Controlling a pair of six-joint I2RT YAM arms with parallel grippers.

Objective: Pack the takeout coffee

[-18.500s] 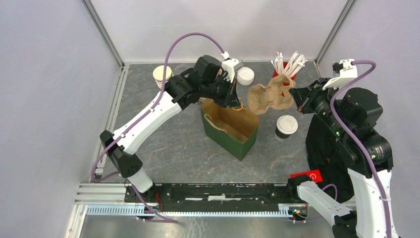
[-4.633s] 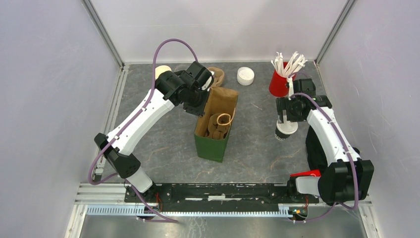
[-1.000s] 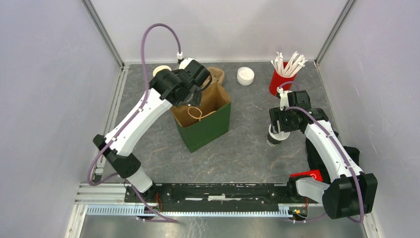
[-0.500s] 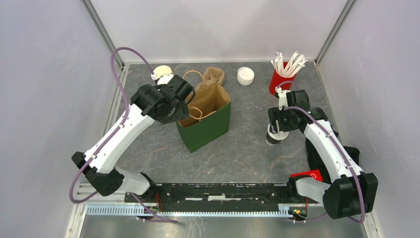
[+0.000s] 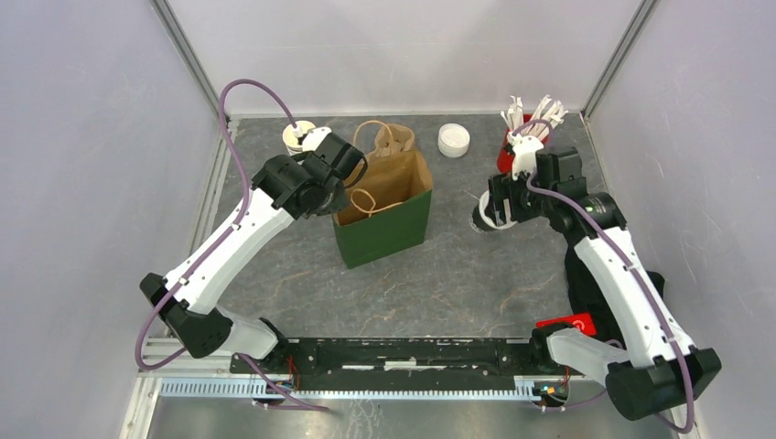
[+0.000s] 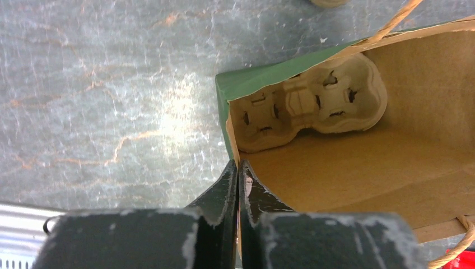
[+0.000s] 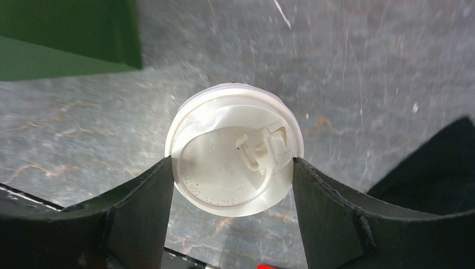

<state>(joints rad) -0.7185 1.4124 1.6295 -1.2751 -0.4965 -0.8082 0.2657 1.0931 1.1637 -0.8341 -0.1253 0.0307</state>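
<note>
Now the small black paper cup with a white round plastic lid [image 7: 234, 174] sits squarely between the two black fingers [image 7: 140, 207] of the right gripper [image 5: 495, 203], which clamp the lid's rim from either side. The sip tab is turned toward one finger. From above the cup looks tilted beneath the gripper. It is probably clear of the grey stone-patterned table [image 5: 458, 283], though its base is hidden, so I cannot be sure.

The step in hand, as I judge it, is carrying the coffee to the bag. The upright green paper bag with a brown inside [image 5: 384, 229] stands near, off the gripper's left side, with bare table between. A moulded pulp cup carrier [image 6: 313, 106] lies inside it. The left gripper [image 6: 238, 179] is pinched tight on the bag's rim at a corner, apparently steadying the mouth open.

The next move calls for swinging the cup over that mouth, righting it so nothing spills, and lowering it into one of the carrier's wells without catching the twine handles [image 5: 366, 203]
</note>
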